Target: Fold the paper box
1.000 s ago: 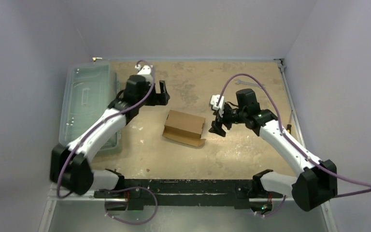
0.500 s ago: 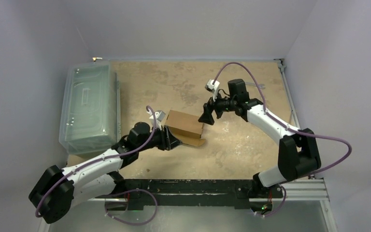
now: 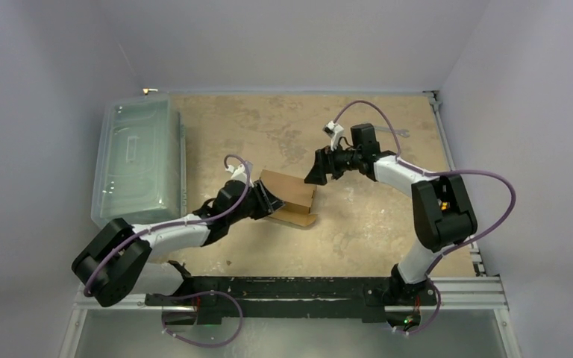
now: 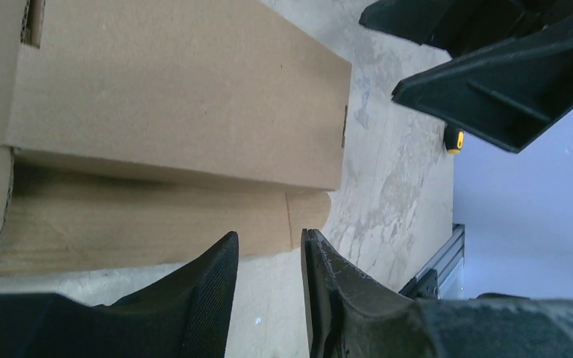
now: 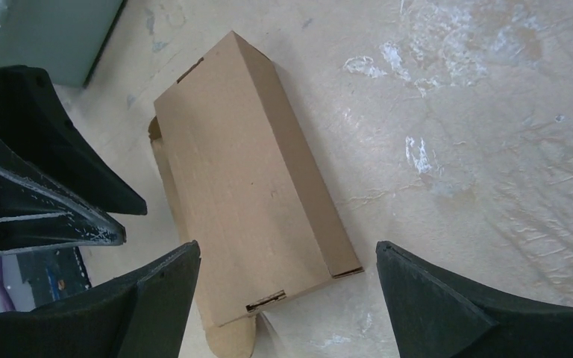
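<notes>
Two grippers at one brown box

The table holds the clear bin at 10 o'clock and the paper box in the middle, one flap flat at its 6 o'clock. A second ago the left arm was by the bin. Now the left gripper sits at the box's 8 o'clock, jaws slightly apart, empty. The right gripper moved to 1 o'clock, jaws wide, empty.
</notes>
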You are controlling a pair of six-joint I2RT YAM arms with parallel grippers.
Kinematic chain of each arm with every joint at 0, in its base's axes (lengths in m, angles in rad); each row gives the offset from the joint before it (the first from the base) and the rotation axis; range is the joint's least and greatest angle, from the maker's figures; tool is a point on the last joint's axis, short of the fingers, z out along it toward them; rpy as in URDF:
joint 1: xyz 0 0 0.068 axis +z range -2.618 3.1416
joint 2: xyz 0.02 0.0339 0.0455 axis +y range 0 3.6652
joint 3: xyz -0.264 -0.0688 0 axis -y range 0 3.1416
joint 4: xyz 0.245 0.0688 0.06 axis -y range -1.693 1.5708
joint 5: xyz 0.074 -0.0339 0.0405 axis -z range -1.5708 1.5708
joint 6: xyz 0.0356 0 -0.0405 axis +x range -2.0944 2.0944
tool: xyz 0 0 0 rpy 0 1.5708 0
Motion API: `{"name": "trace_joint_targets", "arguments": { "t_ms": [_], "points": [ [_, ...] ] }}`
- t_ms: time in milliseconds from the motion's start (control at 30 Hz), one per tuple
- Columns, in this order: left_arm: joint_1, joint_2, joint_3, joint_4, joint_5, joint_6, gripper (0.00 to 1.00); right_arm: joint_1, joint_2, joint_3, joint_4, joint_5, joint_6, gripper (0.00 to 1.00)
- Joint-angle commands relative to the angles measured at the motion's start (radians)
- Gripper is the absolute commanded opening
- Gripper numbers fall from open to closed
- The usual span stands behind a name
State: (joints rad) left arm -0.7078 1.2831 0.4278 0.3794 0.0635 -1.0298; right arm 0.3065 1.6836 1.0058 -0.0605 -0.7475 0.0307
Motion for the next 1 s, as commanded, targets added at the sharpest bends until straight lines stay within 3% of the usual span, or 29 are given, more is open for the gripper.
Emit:
{"name": "trace_joint_targets", "arguments": {
  "t_ms": [0,400,667,833,967],
  "points": [
    [-0.002,0.042,0.068,0.055,-0.052,-0.034,0.36,-0.006,0.031,0.014,0.047,-0.074,0.057,0.89],
    [0.007,0.193,0.230,-0.135,-0.089,-0.019,0.39,-0.004,0.090,0.030,-0.020,-0.132,-0.003,0.69],
    [0.085,0.253,0.298,-0.202,-0.070,0.038,0.39,-0.003,0.103,0.046,-0.133,-0.138,-0.105,0.54],
    [0.129,0.294,0.346,-0.226,-0.023,0.106,0.39,-0.001,0.107,0.050,-0.200,-0.154,-0.166,0.51],
    [0.137,0.269,0.375,-0.283,-0.008,0.228,0.39,-0.002,0.082,0.064,-0.237,-0.139,-0.213,0.53]
  ]
}}
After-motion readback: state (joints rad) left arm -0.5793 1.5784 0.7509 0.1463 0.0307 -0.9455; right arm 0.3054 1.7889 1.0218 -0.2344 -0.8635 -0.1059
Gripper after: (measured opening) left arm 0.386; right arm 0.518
